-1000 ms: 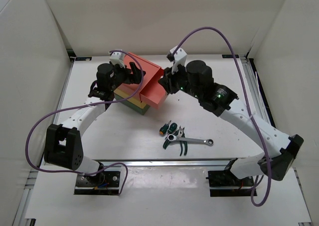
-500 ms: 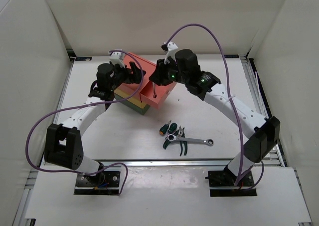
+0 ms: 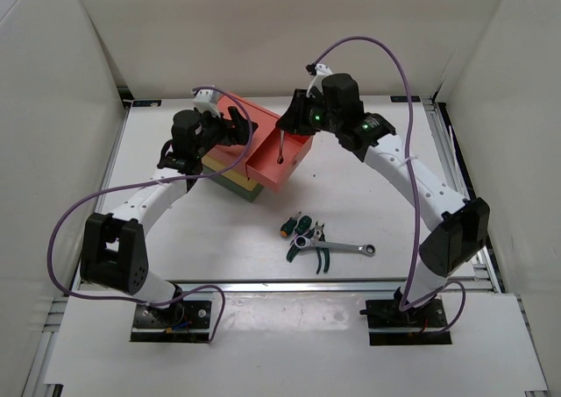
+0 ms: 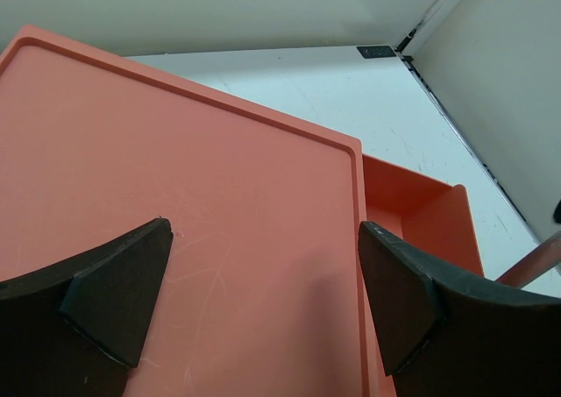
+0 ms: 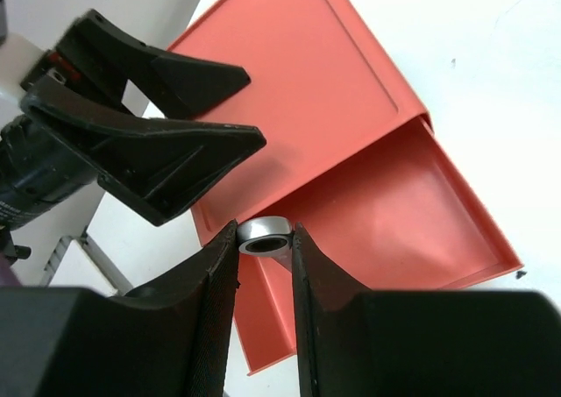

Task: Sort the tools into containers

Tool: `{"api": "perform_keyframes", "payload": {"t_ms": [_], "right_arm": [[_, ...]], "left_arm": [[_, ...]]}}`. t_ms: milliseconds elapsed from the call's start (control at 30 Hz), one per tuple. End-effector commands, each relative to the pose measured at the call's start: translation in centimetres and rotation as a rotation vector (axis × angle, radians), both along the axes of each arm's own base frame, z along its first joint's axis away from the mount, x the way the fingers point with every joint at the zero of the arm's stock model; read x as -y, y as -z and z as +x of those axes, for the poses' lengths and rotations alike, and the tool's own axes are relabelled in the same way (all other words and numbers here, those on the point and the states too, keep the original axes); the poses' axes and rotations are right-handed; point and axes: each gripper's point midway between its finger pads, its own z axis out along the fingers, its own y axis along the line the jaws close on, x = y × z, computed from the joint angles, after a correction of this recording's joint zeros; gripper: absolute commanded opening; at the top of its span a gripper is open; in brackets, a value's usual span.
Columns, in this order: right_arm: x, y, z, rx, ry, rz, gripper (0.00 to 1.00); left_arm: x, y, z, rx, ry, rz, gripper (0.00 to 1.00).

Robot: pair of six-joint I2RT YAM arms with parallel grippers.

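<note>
My right gripper (image 5: 263, 236) is shut on the ring end of a silver wrench (image 5: 263, 231), which hangs shaft-down (image 3: 280, 148) over the pulled-out salmon-red top drawer (image 3: 294, 166). That drawer's inside (image 5: 394, 213) looks bare. My left gripper (image 4: 263, 301) is open and empty, close over the salmon lid (image 4: 175, 152) of the box stack; it also shows in the top view (image 3: 235, 131). The yellow box (image 3: 226, 174) and dark green box (image 3: 251, 193) lie beneath. On the table lie a ratchet wrench (image 3: 354, 249), green-handled pliers (image 3: 308, 250) and two stubby screwdrivers (image 3: 291, 224).
White walls enclose the table on the left, back and right. Purple cables loop above both arms. My left gripper's fingers (image 5: 188, 138) show close beside my right gripper over the lid.
My right gripper has carried the wrench back and a little right, over the open salmon drawer. The left arm and the tools on the table have not moved.
</note>
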Motion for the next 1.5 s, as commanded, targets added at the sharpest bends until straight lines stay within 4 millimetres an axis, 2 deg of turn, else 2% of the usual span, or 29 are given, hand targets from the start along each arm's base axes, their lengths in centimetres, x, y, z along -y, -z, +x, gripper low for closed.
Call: {"api": "perform_keyframes", "payload": {"t_ms": [0,167,233,267,300,333,467,500,600,633,700,733,800,833,900,933,967,1000,1033,1067,1133,1167,1267,1367,1467], "right_arm": [[-0.7,-1.0,0.2,-0.024,-0.011,0.046,0.18],[-1.0,0.4,0.6,-0.093,-0.018,0.043,0.15],[-1.1,0.7,0.4,-0.122,-0.024,0.042,0.2],[-1.2,0.8,0.5,-0.129,-0.024,0.038,0.35],[-1.1,0.5,0.5,-0.124,-0.018,0.038,0.45],[-1.0,0.8,0.8,-0.129,-0.003,0.035,0.52],[0.4,-1.1,2.1,-0.06,0.067,0.031,0.77],[0.9,-2.2,2.6,-0.028,0.084,0.038,0.83],[3.7,-4.7,4.8,0.062,0.167,0.018,0.86],[5.6,-6.4,5.6,0.105,0.213,0.026,0.87],[8.7,-7.5,6.4,0.173,0.266,-0.01,0.86],[9.8,-7.5,5.6,0.191,0.272,-0.033,0.85],[11.8,-5.6,4.7,0.212,0.278,-0.134,0.81],[12.4,-2.6,2.8,0.177,0.255,-0.187,0.77],[13.2,0.8,0.7,0.179,0.236,-0.282,0.74],[13.2,2.4,-0.8,0.185,0.206,-0.321,0.73],[14.3,5.6,-3.0,0.17,0.197,-0.374,0.74],[14.1,7.2,-4.5,0.176,0.15,-0.41,0.75],[14.6,7.2,-6.0,0.201,0.137,-0.406,0.75],[14.8,10.8,-7.7,0.145,0.08,-0.438,0.76],[15.2,13.1,-9.3,0.131,0.019,-0.476,0.78],[15.1,15.2,-11.0,0.11,-0.079,-0.497,0.79],[15.4,19.0,-13.3,0.041,-0.22,-0.568,0.82],[15.3,21.9,-15.0,-0.019,-0.38,-0.622,0.84],[15.0,23.2,-15.7,-0.024,-0.491,-0.618,0.82]], "left_arm": [[-0.7,6.1,-1.2,-0.227,-0.016,0.04,0.99],[-1.0,5.8,-1.0,-0.22,-0.022,0.037,0.99],[-1.1,5.7,-1.0,-0.22,-0.029,0.035,0.99],[-1.0,6.2,-1.0,-0.228,-0.024,0.038,0.99],[-1.0,6.1,-1.0,-0.227,-0.025,0.036,0.99],[-1.0,6.1,-1.0,-0.227,-0.025,0.036,0.99],[-1.1,6.0,-1.0,-0.226,-0.028,0.036,0.99],[-1.0,6.1,-0.9,-0.227,-0.028,0.037,0.99],[-1.1,6.3,-1.0,-0.231,-0.029,0.039,0.99],[-1.1,6.1,-1.0,-0.228,-0.031,0.038,0.99],[-1.2,6.1,-1.0,-0.228,-0.032,0.038,0.99],[-1.2,6.3,-1.0,-0.234,-0.032,0.039,0.99],[-1.2,6.1,-0.9,-0.227,-0.034,0.037,0.99],[-1.1,6.1,-0.9,-0.229,-0.03,0.033,0.99],[-1.1,6.0,-0.9,-0.224,-0.032,0.031,0.99],[-1.1,6.1,-0.8,-0.227,-0.03,0.032,0.99],[-1.1,6.2,-0.8,-0.23,-0.033,0.035,0.99],[-1.2,6.1,-0.8,-0.228,-0.031,0.035,0.99],[-1.1,6.1,-0.8,-0.227,-0.027,0.037,0.99],[-1.2,6.2,-0.8,-0.229,-0.031,0.041,0.99],[-1.2,6.5,-0.9,-0.234,-0.027,0.046,0.99],[-1.2,6.5,-1.0,-0.236,-0.026,0.044,0.99],[-1.1,7.1,-1.2,-0.25,-0.021,0.043,0.99],[-1.1,7.4,-1.4,-0.26,-0.02,0.046,0.99],[-1.1,7.8,-1.7,-0.274,-0.012,0.055,0.99]]}}
